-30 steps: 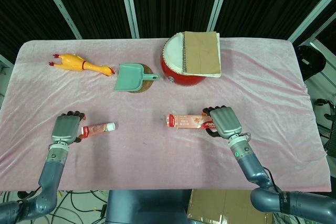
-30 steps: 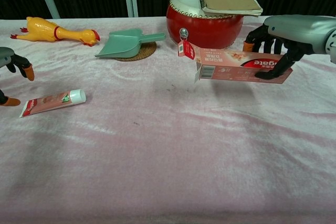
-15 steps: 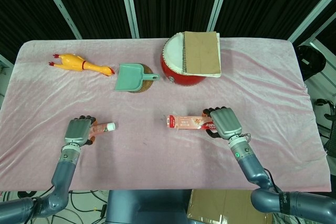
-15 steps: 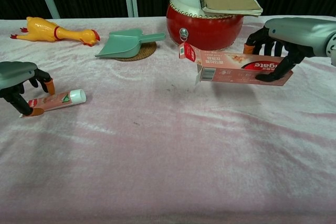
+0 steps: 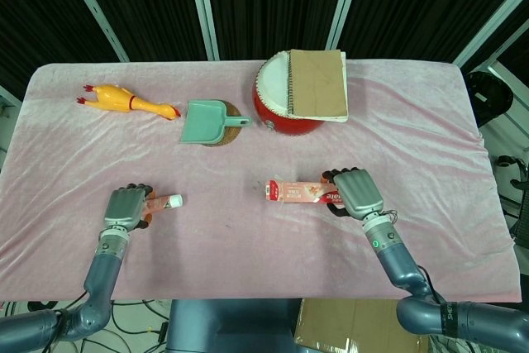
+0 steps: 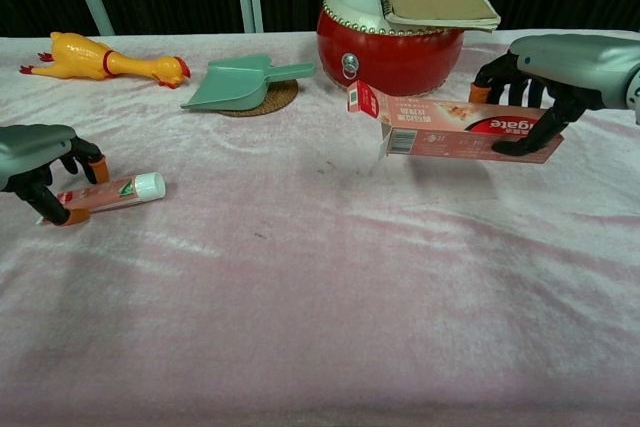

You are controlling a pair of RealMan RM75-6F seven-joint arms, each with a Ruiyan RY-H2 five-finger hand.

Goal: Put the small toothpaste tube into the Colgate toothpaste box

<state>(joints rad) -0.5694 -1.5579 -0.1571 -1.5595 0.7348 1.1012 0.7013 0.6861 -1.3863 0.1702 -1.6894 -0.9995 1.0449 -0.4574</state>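
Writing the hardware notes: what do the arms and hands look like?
Both arms are smooth blue-grey tubes with a lighter ringed wrist. The left hand and right hand have boxy silver-grey backs, black fingers and orange fingertips. A small green light shows on the right wrist. Thin loose wires sit at that wrist.

the toothpaste box [image 6: 465, 134] reads "colgate", partly hidden, upside down.

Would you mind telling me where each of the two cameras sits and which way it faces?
Head view: high above the near edge, looking down on the pink table; both forearms show, left hand and right hand.
Chest view: low, looking across the table toward the red drum; only the hands show at the frame edges.
Shared: toothpaste tube under the left hand, Colgate box held in the right hand.
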